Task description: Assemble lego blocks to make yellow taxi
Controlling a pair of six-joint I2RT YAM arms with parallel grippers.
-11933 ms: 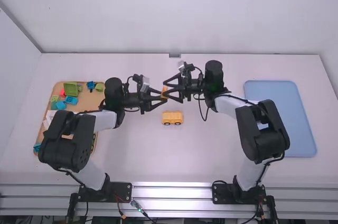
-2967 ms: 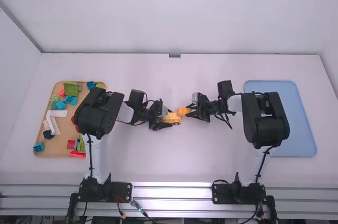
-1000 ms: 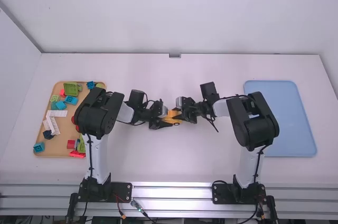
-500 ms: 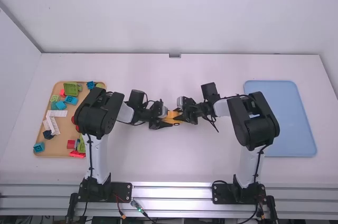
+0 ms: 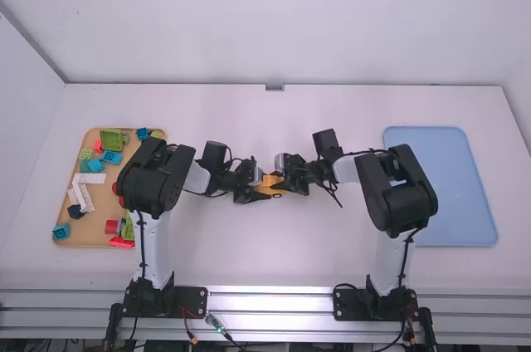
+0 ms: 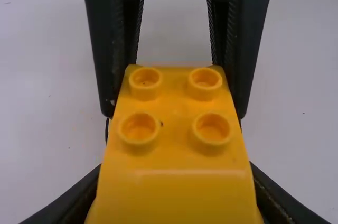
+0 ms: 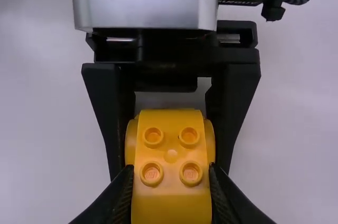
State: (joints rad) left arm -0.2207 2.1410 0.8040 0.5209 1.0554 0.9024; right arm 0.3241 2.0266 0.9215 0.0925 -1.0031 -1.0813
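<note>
Handling yellow blocks [image 6: 175,150]: looks like hard plastic, so light and stiff; not fragile, maybe a bit slippery on smooth sides.
Best hold: flat opposite side walls, low down, tips off the round studs [image 7: 152,173]; firm squeeze should be fine, a skewed one could twist the joint.
Blocks' place: mid-counter [image 5: 265,261], between the two arms; can't tell if they touch the surface.
Left gripper [image 6: 175,170]: closed on the yellow blocks' sides, from the left.
Right gripper [image 7: 170,182]: closed on yellow too, from the right, facing the other; which block each one has, can't tell.
Likely step: seating or squaring one yellow block against the other.
Change since 3.0 s ago: right gripper has come left; back then a yellow block stuck out to the right, now the grippers nearly meet over it.
Change since 0.5 s ago: next to nothing, right arm a hair further left.
Wooden tray [image 5: 95,238]: spare coloured blocks, same layout as 3.0 s ago.
</note>
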